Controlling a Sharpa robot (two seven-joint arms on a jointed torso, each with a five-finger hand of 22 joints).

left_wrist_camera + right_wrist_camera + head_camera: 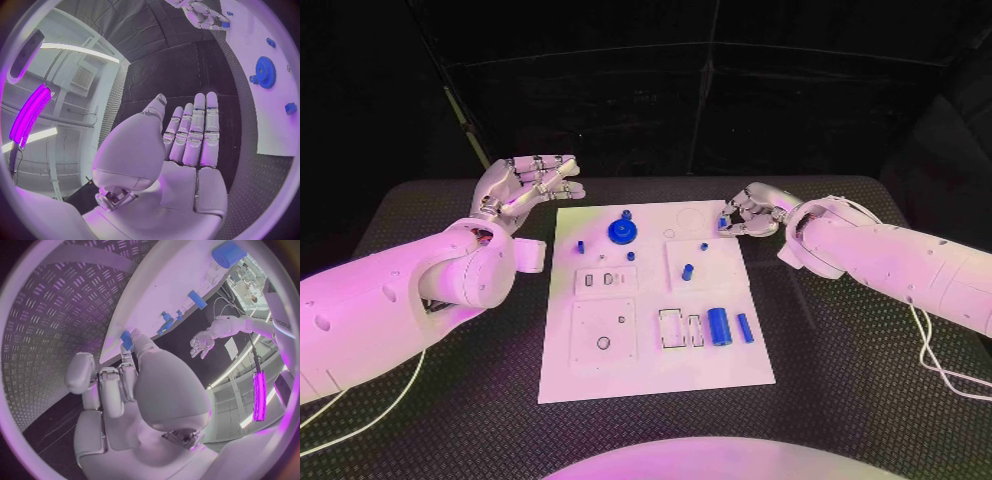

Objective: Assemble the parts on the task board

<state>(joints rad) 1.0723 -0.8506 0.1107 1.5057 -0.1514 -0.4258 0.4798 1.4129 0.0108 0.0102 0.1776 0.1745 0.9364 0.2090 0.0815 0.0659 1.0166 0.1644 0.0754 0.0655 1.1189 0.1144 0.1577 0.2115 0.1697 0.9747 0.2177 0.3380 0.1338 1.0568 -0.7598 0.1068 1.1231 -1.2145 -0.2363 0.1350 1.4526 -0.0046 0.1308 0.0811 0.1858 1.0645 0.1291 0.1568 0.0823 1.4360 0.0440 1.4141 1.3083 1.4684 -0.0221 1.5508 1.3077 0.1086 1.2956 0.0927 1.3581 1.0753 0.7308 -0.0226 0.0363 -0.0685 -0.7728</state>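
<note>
The white task board [733,360] lies in the middle of the table. On its far part stands a blue gear [623,233], with small blue parts [687,270] around it. A blue cylinder [718,326] and a slimmer blue pin [744,328] lie near the right edge. My right hand [753,214] is at the board's far right edge and pinches a small blue part [127,339] between thumb and fingers, just above the board. My left hand [524,188] is raised beside the far left corner, fingers spread [190,135], holding nothing.
The board has white plates with slots and holes [604,324] on its near left. Black patterned tabletop [848,400] surrounds the board on all sides. A white cable [942,360] trails beside the right arm.
</note>
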